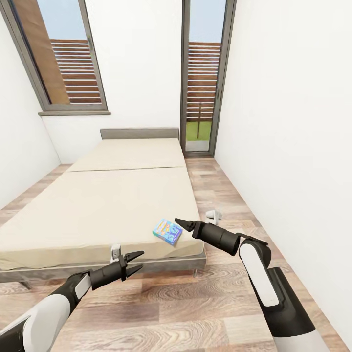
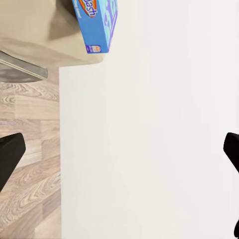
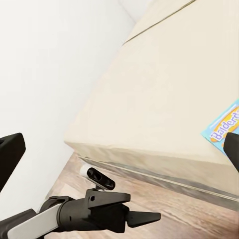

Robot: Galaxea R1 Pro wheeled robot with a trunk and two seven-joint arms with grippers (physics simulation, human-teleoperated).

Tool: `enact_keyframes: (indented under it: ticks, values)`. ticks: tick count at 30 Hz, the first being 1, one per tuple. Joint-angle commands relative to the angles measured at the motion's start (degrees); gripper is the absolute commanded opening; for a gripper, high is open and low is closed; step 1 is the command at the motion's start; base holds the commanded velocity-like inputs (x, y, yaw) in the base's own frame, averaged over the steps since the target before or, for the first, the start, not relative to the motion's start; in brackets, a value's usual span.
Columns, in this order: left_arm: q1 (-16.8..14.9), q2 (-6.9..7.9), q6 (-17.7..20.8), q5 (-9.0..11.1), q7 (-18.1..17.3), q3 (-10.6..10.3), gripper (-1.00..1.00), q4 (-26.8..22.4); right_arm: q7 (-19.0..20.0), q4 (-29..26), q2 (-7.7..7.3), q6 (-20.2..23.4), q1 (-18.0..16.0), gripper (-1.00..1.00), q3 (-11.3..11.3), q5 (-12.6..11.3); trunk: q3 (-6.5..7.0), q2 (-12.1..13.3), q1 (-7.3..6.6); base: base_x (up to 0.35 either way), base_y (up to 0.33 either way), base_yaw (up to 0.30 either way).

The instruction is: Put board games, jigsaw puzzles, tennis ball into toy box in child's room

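A bright blue board game (image 1: 167, 231) with orange print lies flat on the beige bed (image 1: 98, 205), near the mattress's front right corner. My right gripper (image 1: 182, 225) is open, just right of the box at about its height and not touching it. My left gripper (image 1: 142, 259) is open and empty, low in front of the bed's front edge. The left wrist view has the board game (image 2: 97, 20) at the mattress corner. In the right wrist view are the game's edge (image 3: 224, 127) and my left gripper (image 3: 144, 217). The table, toy box, jigsaw puzzles and tennis ball are out of view.
A white wall (image 1: 293, 146) runs close along the right, leaving a narrow strip of wood floor (image 1: 220, 195) beside the bed. The small white object (image 1: 213, 214) seen over that strip is my right wrist camera. The small white device (image 1: 116, 252) seen against the bed's front edge is my left wrist camera. Tall windows (image 1: 203, 73) stand behind the headboard.
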Motion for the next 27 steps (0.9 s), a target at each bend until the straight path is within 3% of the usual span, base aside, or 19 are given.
enact_keyframes:
  ticks: [1,27]
  values:
    - [-0.04,-0.01,0.55,-0.4,-0.26,0.37,1.0,-0.02,0.21,-0.02,0.02,0.25,-0.04,1.0,-0.05,0.17,-0.05,-0.02,-0.01,0.0,0.0,0.0]
    - [-0.04,-0.01,0.2,-0.39,-0.3,0.32,1.0,-0.02,0.17,-0.01,-0.12,0.23,-0.04,1.0,-0.09,0.21,-0.05,-0.02,-0.01,-0.012,-0.024,0.0]
